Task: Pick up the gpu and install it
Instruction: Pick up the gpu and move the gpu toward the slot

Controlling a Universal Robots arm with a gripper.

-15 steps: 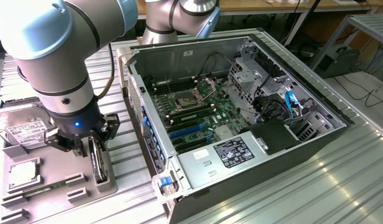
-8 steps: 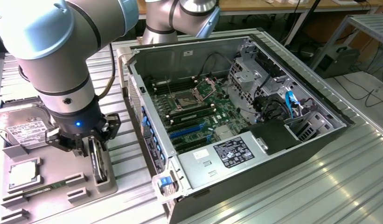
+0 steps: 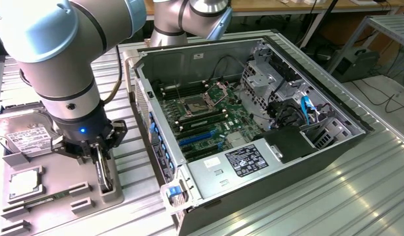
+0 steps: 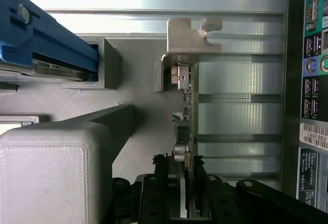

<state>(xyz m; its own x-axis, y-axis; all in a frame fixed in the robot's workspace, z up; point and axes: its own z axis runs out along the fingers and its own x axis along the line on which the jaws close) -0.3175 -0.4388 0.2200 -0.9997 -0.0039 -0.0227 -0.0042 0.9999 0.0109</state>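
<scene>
Task stage: pick-up in progress; judged early, since the card is at the holder and not at the computer.
Done: the gripper is down on the gpu, over the grey fixture tray at the exterior view's left.
Not done: the card is not in the open PC case. The blue expansion slots on the motherboard stand empty.
Lift status: not begun; the card's lower edge is still in its tray slot.
Gripper state: in the wrist view the gripper has its two black fingers drawn in narrowly, one against each face of the gpu. This reads as a firm pinch on the card, with nothing else in its hold.
Gpu position: standing on edge in the tray, just beside the case's rear wall and outside it.
Gpu appearance: thin and flat, seen edge-on, with small components along the board edge.
Bracket: a silvery metal bracket with a bent tab closes the end far from the fingers.
Neighbouring parts: a hard drive with a white label and a processor lie in the same tray, apart from the card.
</scene>
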